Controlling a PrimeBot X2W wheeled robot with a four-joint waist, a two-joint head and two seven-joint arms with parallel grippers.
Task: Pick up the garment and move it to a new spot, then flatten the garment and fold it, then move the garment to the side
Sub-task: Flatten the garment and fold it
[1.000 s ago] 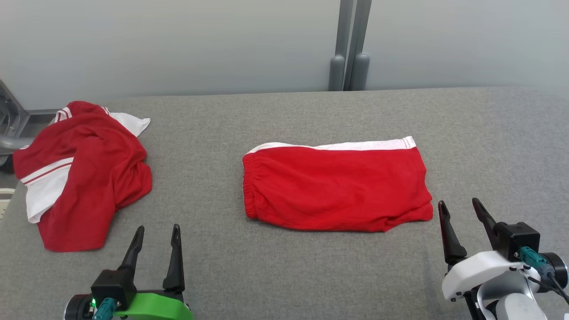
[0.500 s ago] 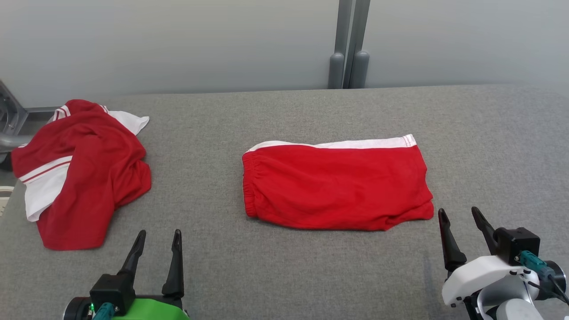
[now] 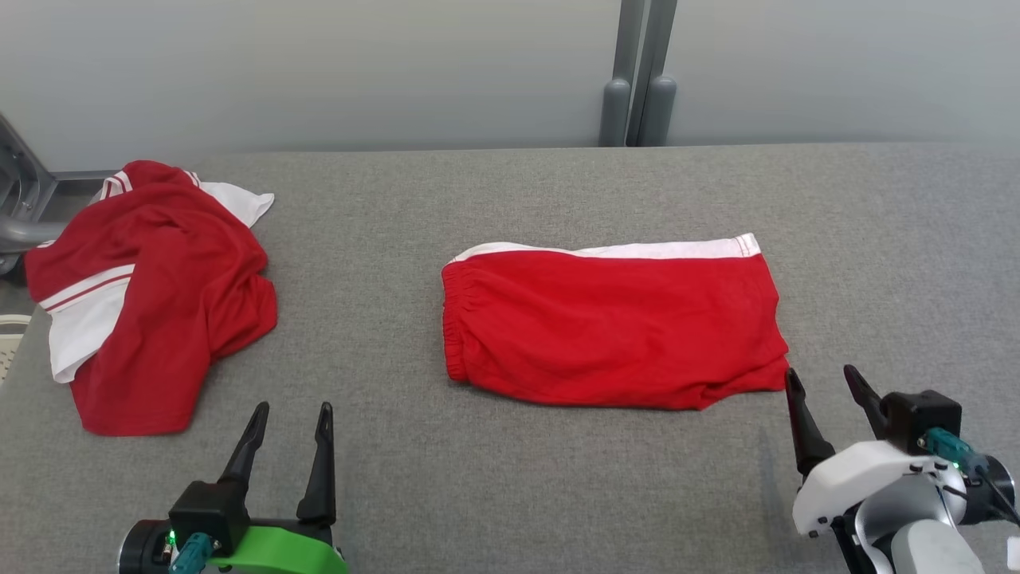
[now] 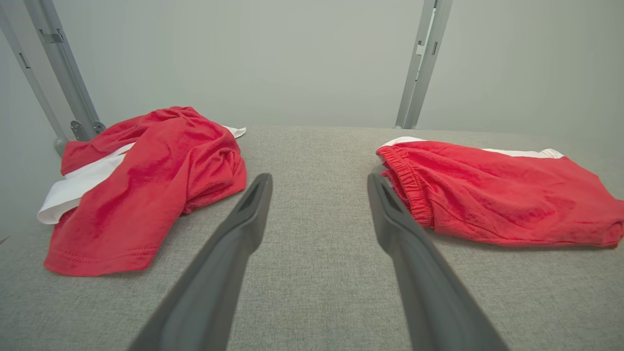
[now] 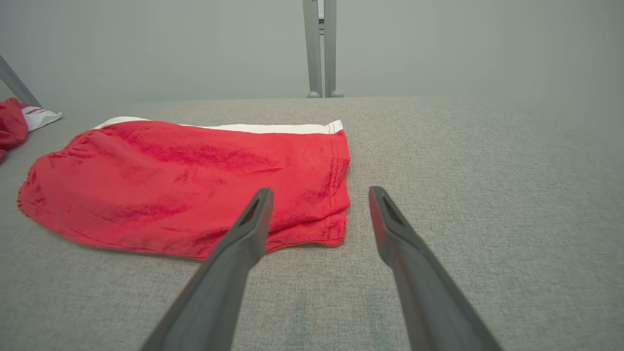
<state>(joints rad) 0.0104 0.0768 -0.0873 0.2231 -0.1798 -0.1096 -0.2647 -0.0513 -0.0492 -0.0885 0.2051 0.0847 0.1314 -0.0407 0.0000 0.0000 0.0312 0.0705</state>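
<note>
At the near edge of the grey padded table (image 3: 510, 494) you have both grippers low, fingers pointing away from you. Your left gripper (image 3: 292, 408) has its fingers spread apart with nothing between them. It points at bare table in the gap between the two garments, and the folded red shorts (image 3: 613, 327) lie ahead of it and off to its right. From the left wrist view, the right finger's tip lines up with the gathered waistband end of the shorts, apart from it.

Your right gripper (image 3: 820, 372) is likewise spread wide and empty. Its left fingertip sits just beside the near right corner of the shorts, and its right finger is over bare table. That left tip is clear of the cloth.

The shorts lie flat near the middle of the table, folded into a wide, roughly rectangular shape. The elastic waistband is at the left end and the stitched leg hems are stacked at the right end. A white band runs along the far edge. The cloth is mostly smooth, with light creases and a small bunched ridge at the near right corner.

Farther left, a crumpled red and white garment (image 3: 151, 295) is heaped near the table's left edge. Beyond the far edge stand two grey posts (image 3: 637, 80) against a pale wall (image 3: 319, 72).
</note>
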